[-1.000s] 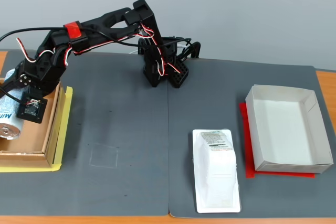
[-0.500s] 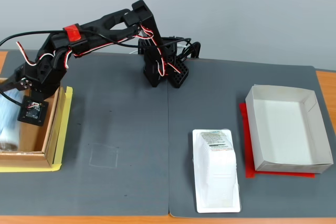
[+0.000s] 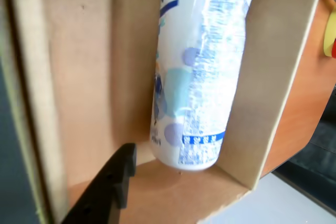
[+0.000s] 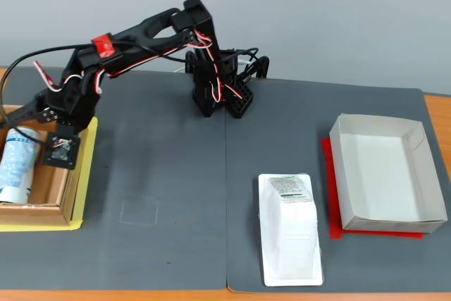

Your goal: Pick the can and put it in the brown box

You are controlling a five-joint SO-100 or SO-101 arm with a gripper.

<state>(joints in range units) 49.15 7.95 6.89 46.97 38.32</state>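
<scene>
In the fixed view a plain pale grey wall (image 4: 338, 19) fills the background behind an orange-brown wooden table (image 4: 437, 107), whose bare wood shows only at the right edge, the far left corner and along the front. Two dark grey mats (image 4: 162, 174) laid side by side cover nearly the whole tabletop, meeting at a seam down the middle. The light is soft and even, casting only faint shadows, and in the wrist view a pale grey floor (image 3: 273, 203) shows below the table's edge.
</scene>
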